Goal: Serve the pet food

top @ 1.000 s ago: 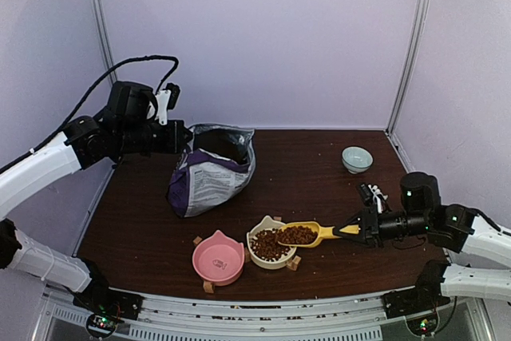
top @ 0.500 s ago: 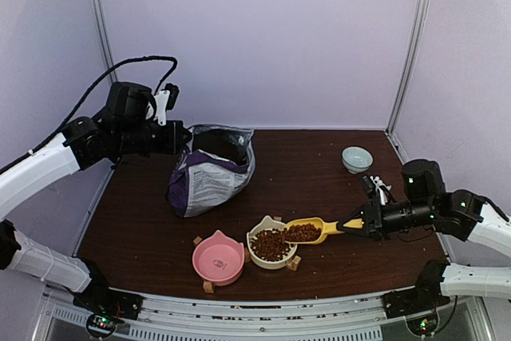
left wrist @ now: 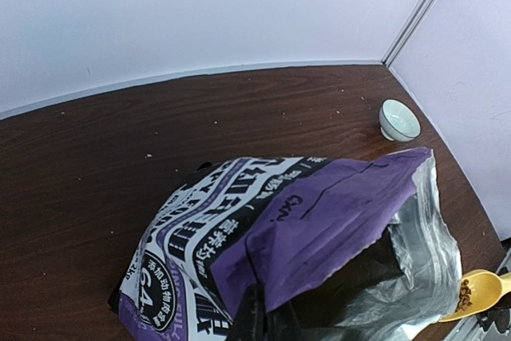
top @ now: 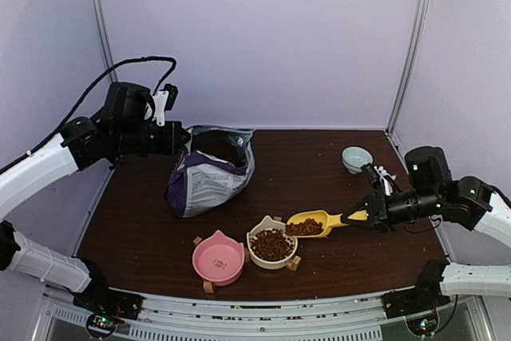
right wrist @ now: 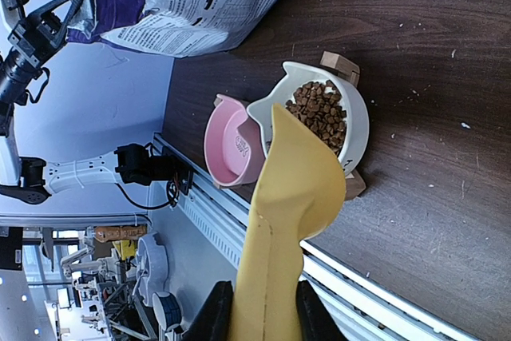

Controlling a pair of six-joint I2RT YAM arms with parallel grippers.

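Note:
My right gripper (top: pixel 357 218) is shut on the handle of a yellow scoop (top: pixel 314 223), also in the right wrist view (right wrist: pixel 289 197). The scoop holds brown kibble (top: pixel 304 227) and hovers just right of the cream cat-shaped bowl (top: pixel 272 245), which is filled with kibble (right wrist: pixel 321 111). An empty pink bowl (top: pixel 217 259) stands to its left. My left gripper (left wrist: pixel 263 323) is shut on the edge of the purple food bag (top: pixel 209 170) and holds its mouth open (left wrist: pixel 383 269).
A small pale-green bowl (top: pixel 356 158) sits at the back right of the brown table (top: pixel 136 229). Both feeding bowls rest on small wooden blocks (right wrist: pixel 338 66) near the front edge. Loose crumbs dot the tabletop.
My right gripper has drawn the scoop to the right, off the cream bowl. The scoop holds less kibble than before. The left arm and bag have not moved.

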